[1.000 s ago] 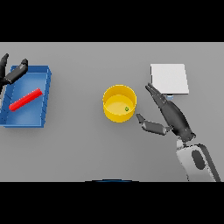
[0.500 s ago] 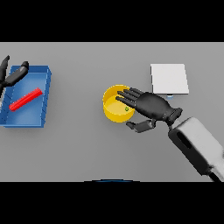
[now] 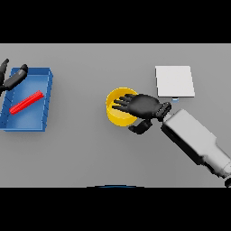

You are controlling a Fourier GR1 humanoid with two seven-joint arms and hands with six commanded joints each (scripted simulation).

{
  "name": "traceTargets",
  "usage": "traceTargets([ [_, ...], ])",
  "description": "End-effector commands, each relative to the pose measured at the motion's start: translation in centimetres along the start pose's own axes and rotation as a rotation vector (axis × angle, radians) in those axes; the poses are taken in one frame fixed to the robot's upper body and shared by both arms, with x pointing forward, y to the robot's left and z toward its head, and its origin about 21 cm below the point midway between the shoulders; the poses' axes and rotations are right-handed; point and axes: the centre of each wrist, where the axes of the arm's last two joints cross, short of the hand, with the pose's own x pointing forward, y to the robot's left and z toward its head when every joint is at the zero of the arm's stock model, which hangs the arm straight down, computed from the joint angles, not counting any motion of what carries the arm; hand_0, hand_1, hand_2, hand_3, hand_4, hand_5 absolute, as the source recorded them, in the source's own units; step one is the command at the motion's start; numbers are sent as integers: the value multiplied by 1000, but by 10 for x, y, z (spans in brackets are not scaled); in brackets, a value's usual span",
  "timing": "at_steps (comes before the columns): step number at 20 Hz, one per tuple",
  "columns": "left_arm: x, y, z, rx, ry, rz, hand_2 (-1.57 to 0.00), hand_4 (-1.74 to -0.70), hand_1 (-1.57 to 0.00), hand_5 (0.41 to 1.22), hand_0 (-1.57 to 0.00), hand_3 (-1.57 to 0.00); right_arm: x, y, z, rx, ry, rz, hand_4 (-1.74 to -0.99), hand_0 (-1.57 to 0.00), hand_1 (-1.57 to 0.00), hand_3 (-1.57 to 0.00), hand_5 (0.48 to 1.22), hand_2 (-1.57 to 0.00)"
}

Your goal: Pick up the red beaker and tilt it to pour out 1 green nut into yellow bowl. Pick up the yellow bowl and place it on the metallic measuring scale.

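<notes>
The yellow bowl (image 3: 116,116) stands at the middle of the table. My right hand (image 3: 143,106) lies palm down over its right half, fingers straight across the opening and thumb curled beside the rim's near right side. The hand hides the bowl's inside, so no green nut shows. The red beaker (image 3: 26,102) lies on its side in the blue tray (image 3: 45,97) at the left. My left hand (image 3: 10,79) hovers open at the tray's far left corner. The pale square measuring scale (image 3: 174,81) sits to the bowl's far right.
The blue tray has raised walls and holds only the beaker. My right forearm (image 3: 194,140) stretches from the lower right toward the bowl, passing just in front of the scale.
My right hand has turned palm down and slid left from beside the bowl to over it, covering the green nut. The left hand has barely moved.
</notes>
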Motion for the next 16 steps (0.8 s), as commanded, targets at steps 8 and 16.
traceTargets([
  [8,-2,3,0,8,-7,3,1,-718,1,688,1,1,3,-3,-22,105,16,26,-1297,1,1,1,753,1],
  [16,2,8,0,6,-20,9,1,-719,1,692,1,1,3,1,-26,131,11,9,-1512,-914,-869,-456,1043,-695],
])
